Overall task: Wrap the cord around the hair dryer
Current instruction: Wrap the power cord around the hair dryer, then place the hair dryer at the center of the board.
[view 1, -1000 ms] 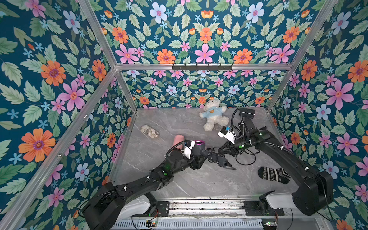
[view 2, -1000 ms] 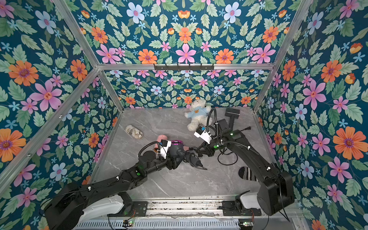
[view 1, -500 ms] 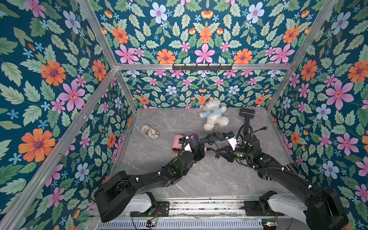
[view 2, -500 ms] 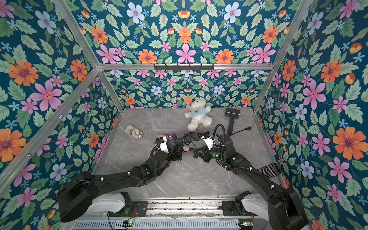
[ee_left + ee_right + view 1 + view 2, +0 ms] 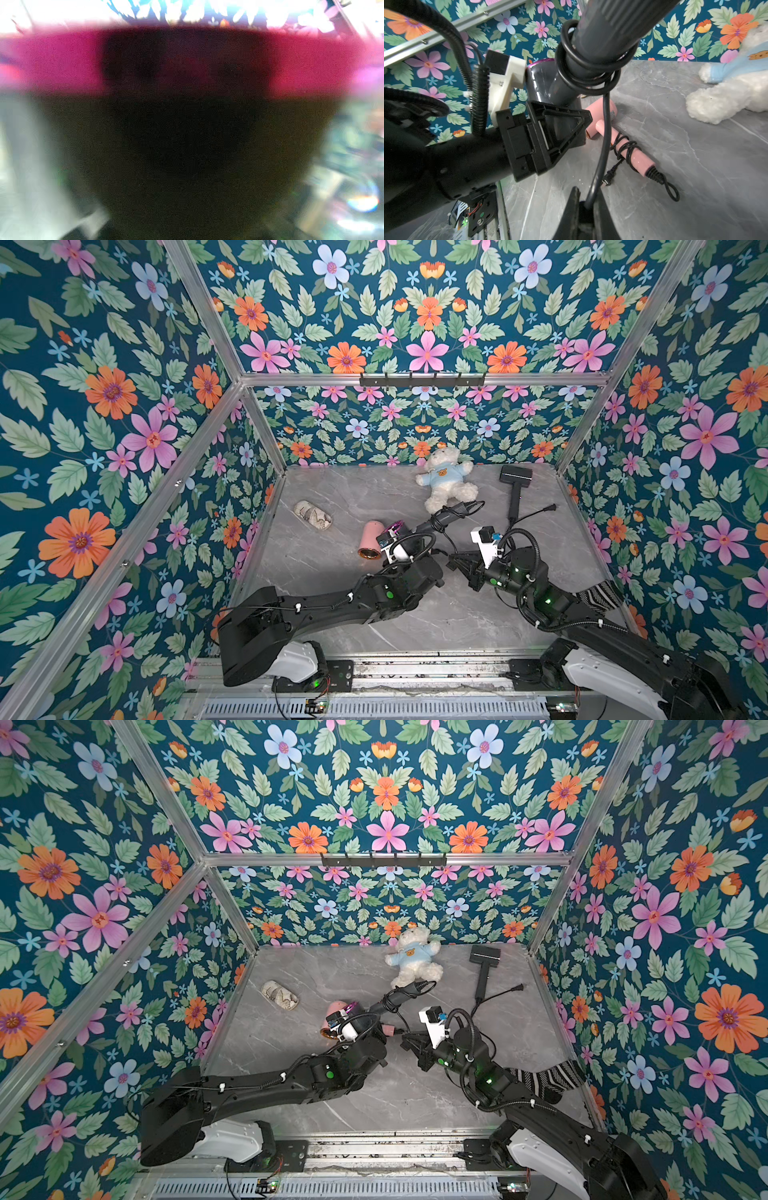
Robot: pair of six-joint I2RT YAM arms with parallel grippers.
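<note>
So the left end effector (image 5: 566, 126) is clamped on the fat body of the dark hair dryer (image 5: 446, 516), holding it up over the middle of the tabletop (image 5: 332, 564) with the handle pointing toward the teddy bear (image 5: 446, 485). The cord (image 5: 604, 128) already loops around the handle a few times, and the right end effector (image 5: 583, 199) is pinched tight on the free strand just below. A pink dryer (image 5: 629, 153) lies underneath.

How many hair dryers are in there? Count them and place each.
2 clear ones: the grey hair dryer gripped in the left hand, and the pink hair dryer lying beside it. The black T-shaped tool at the back might be a third.
</note>
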